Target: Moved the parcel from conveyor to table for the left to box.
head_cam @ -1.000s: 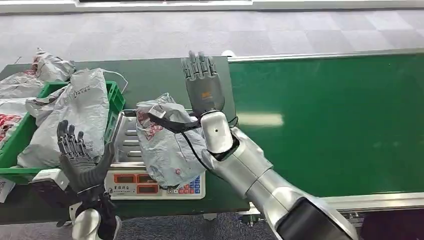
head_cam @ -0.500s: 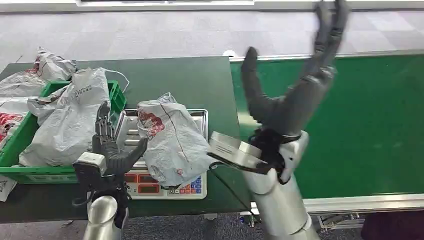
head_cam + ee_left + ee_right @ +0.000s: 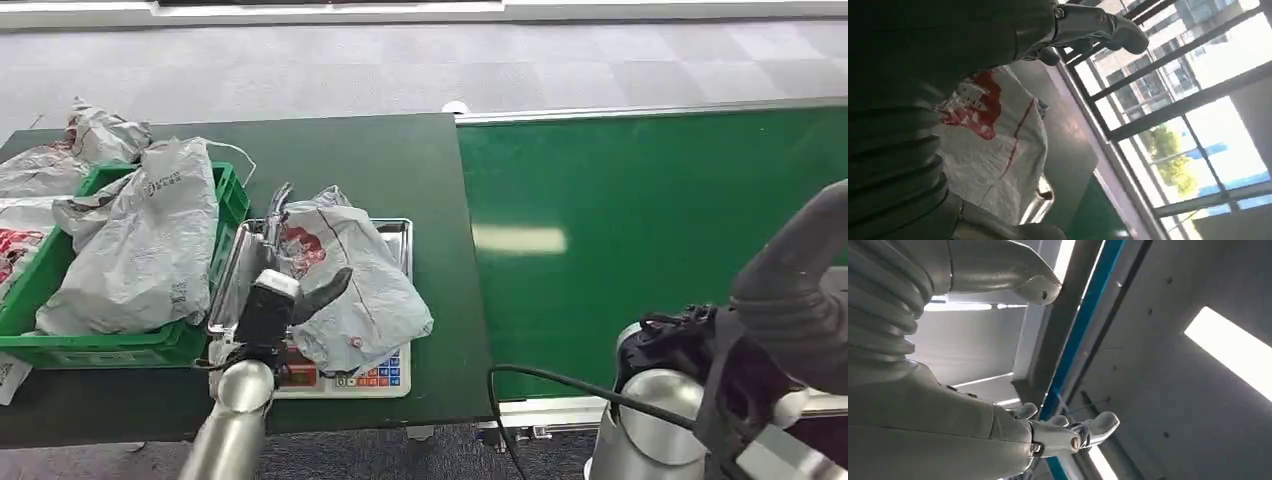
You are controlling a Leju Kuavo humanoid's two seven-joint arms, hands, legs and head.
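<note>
Grey carpet tiles (image 3: 400, 70) run behind a dark green table (image 3: 380, 160), and on that table sits a weighing scale (image 3: 330, 370) with a steel pan; everything below is placed against that scale. Lying across the scale's pan is the parcel (image 3: 350, 285), a crumpled grey plastic mailer with red print, its lower end drooping over the scale's keypad and display. At the parcel's side nearest the crate, the left hand (image 3: 285, 275) stands over the scale with its fingers spread upward and its thumb angled out across the parcel's face; whether it touches the plastic cannot be told, and it grips nothing. The left wrist view shows the same red-printed parcel (image 3: 993, 145) just past the hand's ribbed cover, with the fingers (image 3: 1098, 25) extended clear above it. Beside the scale, away from the belt, a green crate (image 3: 60, 340) holds a larger grey bag (image 3: 150, 240), with more bags (image 3: 60, 160) heaped beyond it. On the scale's other side, past the table edge, lies the green conveyor belt (image 3: 650, 230). Well apart from the scale, the right hand (image 3: 795, 285) is raised over the conveyor's near edge; its wrist view shows thumb and fingers (image 3: 1098, 427) apart, holding nothing.
</note>
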